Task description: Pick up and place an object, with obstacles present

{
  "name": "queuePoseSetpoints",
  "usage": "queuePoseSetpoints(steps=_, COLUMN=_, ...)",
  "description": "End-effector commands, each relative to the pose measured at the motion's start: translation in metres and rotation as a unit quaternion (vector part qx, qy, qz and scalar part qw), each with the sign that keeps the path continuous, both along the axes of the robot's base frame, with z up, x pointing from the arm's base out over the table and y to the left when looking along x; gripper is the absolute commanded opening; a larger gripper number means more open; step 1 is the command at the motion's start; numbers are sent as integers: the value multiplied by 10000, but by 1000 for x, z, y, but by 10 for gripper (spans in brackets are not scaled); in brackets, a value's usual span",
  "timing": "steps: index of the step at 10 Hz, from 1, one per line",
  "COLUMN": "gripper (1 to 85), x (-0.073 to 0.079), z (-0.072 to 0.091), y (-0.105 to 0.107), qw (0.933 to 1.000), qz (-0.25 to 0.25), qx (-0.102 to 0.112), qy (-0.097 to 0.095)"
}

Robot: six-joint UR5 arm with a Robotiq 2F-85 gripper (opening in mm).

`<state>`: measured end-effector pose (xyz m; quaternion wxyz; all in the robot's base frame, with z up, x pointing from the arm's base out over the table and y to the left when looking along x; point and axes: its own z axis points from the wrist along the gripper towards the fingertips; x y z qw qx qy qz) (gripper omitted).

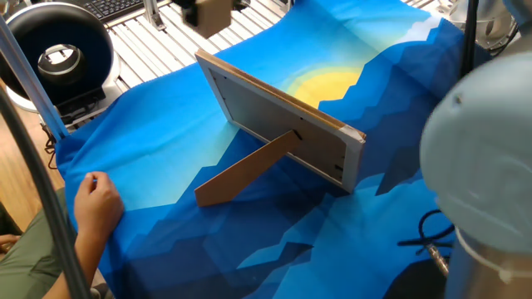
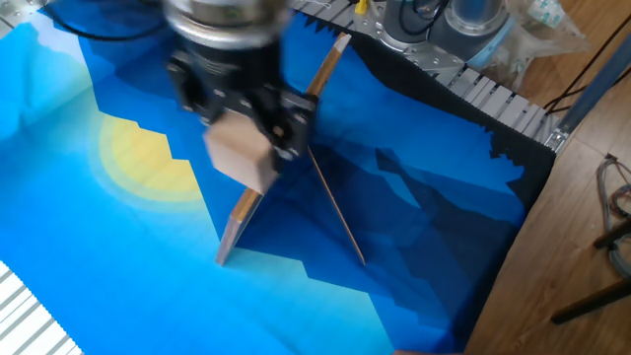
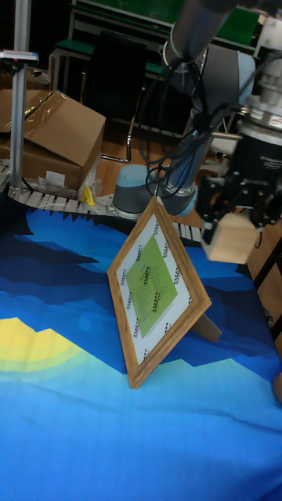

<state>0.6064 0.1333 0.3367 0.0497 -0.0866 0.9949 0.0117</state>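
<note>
- The black two-finger gripper point(image 2: 246, 123) has its fingers clamped on the small pale tan wooden block point(image 2: 240, 155), carried in the air.
- Below the fingers stands the large light-wood picture frame point(image 3: 159, 291).
- The block looks light, stiff and smooth; opposite flat faces give the best hold.

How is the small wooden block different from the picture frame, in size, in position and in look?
Size: the block is far smaller than the picture frame.
Position: the block hangs in the air, held in the claw; the frame stands tilted on the blue cloth, propped by its cardboard leg.
Look: the block is plain, while the frame holds a green printed sheet and has a grey back.
Both show light wood.
</note>
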Motion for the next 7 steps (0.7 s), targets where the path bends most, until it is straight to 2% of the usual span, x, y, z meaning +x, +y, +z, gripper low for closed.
queuePoseSetpoints(steps=1, gripper=13, x=-1, z=-21, y=49, qw=9985, qz=-492, qx=-3, qy=-248)
queuePoseSetpoints(steps=7, gripper=13, x=30, z=-78, y=70, qw=9965, qz=-580, qx=44, qy=-605)
